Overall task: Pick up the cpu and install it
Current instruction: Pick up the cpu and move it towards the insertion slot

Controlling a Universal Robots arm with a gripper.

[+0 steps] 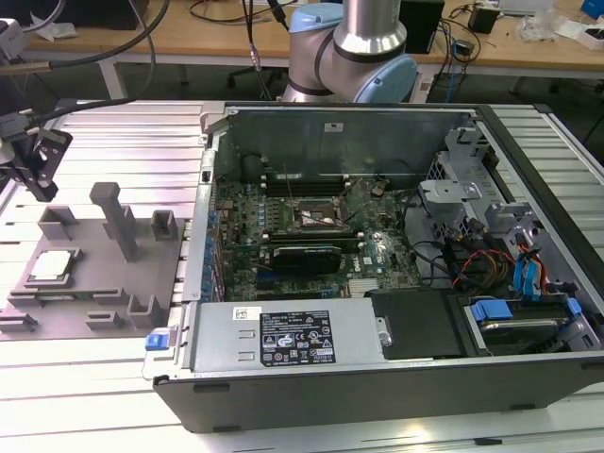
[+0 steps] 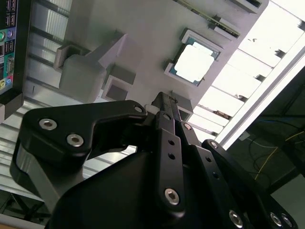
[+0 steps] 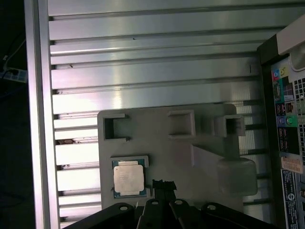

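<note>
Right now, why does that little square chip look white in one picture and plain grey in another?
Second wrist view: glare washes out the cpu and the table. First wrist view: the cpu shows plain grey, with a sheen on the table. Exterior view: even light, cpu pale.

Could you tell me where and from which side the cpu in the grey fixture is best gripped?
Come straight down from above and pinch two opposite edges of the cpu. It lies flat, metal top up, in a shallow seat on the grey fixture, so likely only its thin edges offer a hold.
</note>
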